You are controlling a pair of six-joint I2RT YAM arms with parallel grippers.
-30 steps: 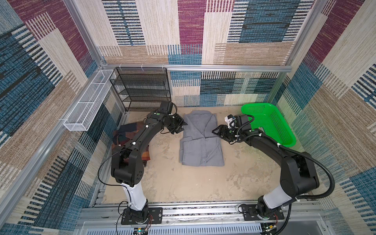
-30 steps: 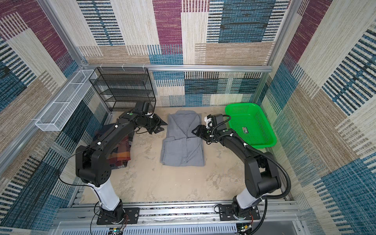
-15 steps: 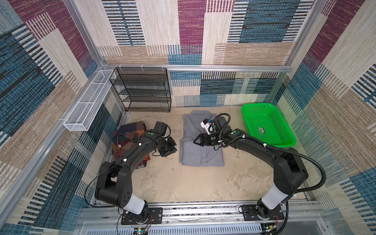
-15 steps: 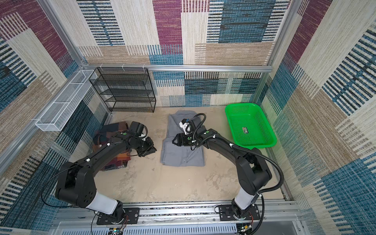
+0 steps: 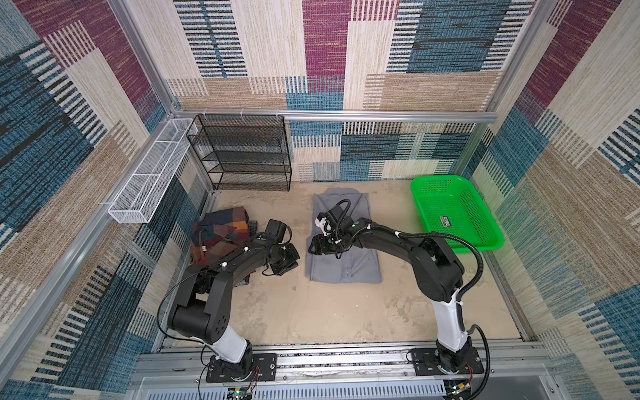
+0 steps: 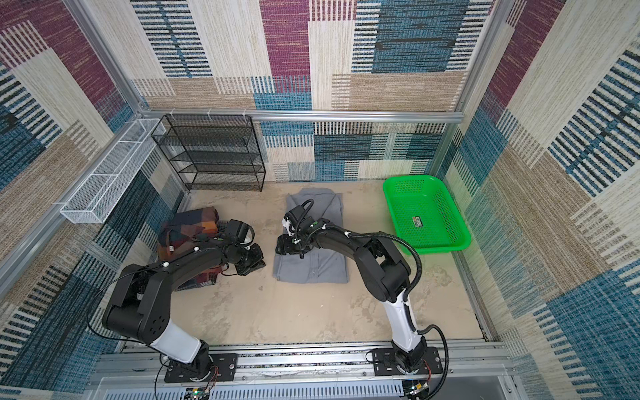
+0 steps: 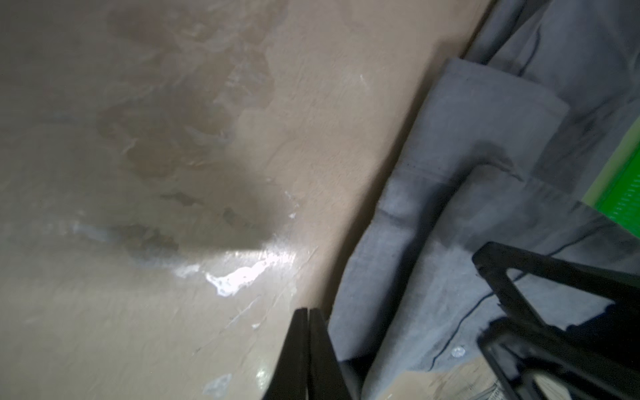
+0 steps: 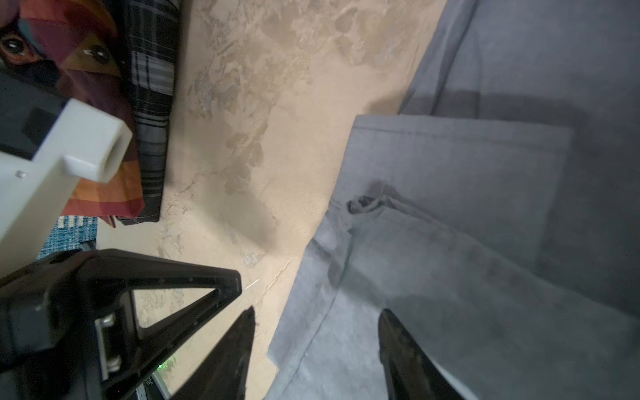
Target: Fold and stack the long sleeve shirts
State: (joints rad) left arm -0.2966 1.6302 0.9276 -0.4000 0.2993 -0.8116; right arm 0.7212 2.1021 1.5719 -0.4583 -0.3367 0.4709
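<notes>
The gray shirt (image 5: 343, 266) lies flat on the tabletop (image 5: 311, 311) as a long, narrow rectangle, collar at the far end. In the right wrist view a sleeve is laid back over the body of the gray shirt (image 8: 450, 207). So the lengthwise folds look done, while a crosswise fold to shorten it seems not yet made.

The right jaws stand about half open with nothing held. The shirt's long edge runs between them, one tip over bare tabletop and the other over gray cloth. I cannot tell whether the tips touch the cloth.

The left jaws are pressed tip to tip and empty. They hang over bare tabletop, with the gray shirt (image 7: 467, 138) just beside their tips.

The plaid shirt (image 5: 221, 232) sits behind the left jaws, on the side away from the gray one and well apart from it. It is a compact bundle, and from the right wrist the plaid shirt (image 8: 97, 197) shows resting on a dark checked cloth (image 8: 152, 104). It reads as already folded, though how neatly is hard to judge.

The green basket (image 5: 450, 204), well behind the right jaws, holds no clothing.

My judgement is that the task is past halfway. What is left is the gray shirt's last fold, then lifting it onto the plaid bundle
</notes>
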